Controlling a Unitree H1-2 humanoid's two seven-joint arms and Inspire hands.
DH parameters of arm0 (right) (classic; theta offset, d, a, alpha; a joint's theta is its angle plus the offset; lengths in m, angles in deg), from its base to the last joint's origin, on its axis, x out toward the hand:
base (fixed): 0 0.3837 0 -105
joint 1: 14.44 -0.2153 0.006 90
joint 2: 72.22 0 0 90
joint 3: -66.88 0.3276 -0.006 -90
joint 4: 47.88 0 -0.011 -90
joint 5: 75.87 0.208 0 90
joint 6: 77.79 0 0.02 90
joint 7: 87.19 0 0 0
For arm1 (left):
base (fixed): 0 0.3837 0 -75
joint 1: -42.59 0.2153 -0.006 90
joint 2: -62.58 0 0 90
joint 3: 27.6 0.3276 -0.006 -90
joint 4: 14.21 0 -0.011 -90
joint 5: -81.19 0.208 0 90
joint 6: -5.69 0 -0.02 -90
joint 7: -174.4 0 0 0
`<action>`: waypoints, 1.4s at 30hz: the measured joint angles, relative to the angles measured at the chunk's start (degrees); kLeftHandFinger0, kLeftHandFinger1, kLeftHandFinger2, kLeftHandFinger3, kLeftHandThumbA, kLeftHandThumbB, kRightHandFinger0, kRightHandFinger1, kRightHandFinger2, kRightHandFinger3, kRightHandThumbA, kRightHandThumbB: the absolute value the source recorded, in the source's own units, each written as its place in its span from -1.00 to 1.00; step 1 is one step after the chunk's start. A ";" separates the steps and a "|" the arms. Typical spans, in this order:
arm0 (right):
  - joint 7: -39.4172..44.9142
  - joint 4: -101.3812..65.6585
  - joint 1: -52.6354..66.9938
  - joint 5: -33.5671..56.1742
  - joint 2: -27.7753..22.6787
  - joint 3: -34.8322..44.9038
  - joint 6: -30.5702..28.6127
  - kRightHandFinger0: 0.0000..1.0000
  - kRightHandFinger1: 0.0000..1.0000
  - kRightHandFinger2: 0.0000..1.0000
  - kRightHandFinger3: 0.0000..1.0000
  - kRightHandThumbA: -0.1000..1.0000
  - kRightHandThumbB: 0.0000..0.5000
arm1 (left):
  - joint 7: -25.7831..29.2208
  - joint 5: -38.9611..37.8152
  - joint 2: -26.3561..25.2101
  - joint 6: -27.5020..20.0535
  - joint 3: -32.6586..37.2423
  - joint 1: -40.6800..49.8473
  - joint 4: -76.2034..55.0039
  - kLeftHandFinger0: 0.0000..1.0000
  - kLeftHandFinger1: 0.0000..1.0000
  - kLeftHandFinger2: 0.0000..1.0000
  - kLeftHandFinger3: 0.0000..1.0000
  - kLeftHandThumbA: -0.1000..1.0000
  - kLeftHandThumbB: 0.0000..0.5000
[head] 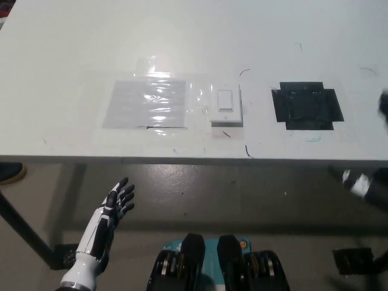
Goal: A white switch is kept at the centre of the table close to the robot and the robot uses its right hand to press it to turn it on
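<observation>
White wall switch [225, 106] lies flat on the worktop [73, 48]; rigid, needs a firm press on its rocker. Left hand [115, 203] is spread below; the right hand's state cannot be told.

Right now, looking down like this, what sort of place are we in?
Probably a robotics test room or lab: a plain white table bearing only a wall switch and taped patches, clear and black, over a bare concrete floor.

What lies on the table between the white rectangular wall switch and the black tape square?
Only bare white table separates the white switch from the black tape square, as the head view shows.
</observation>
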 measured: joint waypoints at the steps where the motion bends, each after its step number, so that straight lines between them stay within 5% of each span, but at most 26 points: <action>1: 0.26 -0.15 -1.64 -0.02 -1.06 -0.17 0.86 1.00 1.00 1.00 1.00 1.00 -0.08 | 0.00 0.00 0.00 0.00 0.00 0.00 0.00 1.00 1.00 1.00 1.00 1.00 -0.93; 12: 7.06 9.61 -28.86 -1.78 -9.32 -10.23 11.54 1.00 1.00 1.00 1.00 1.00 -0.08 | 0.01 0.01 0.20 0.04 -0.01 -0.10 0.06 1.00 1.00 1.00 1.00 1.00 -0.99; 16: 10.80 18.54 -37.72 -3.02 -9.39 -16.35 14.52 1.00 1.00 1.00 1.00 1.00 -0.02 | 0.00 0.00 0.19 0.04 -0.01 -0.22 0.04 1.00 1.00 1.00 1.00 1.00 -0.69; 24: 18.42 40.17 -52.25 -7.58 -8.22 -29.36 19.20 1.00 1.00 1.00 1.00 1.00 -0.13 | -0.02 -0.25 0.16 0.22 -0.01 -0.57 -1.17 1.00 1.00 1.00 1.00 1.00 -0.89; 42: 24.18 53.82 -54.07 -20.34 -6.14 -42.22 19.25 1.00 1.00 1.00 1.00 1.00 0.23 | -0.03 -0.73 -0.07 0.18 0.01 -1.18 -1.91 1.00 1.00 1.00 1.00 1.00 -0.97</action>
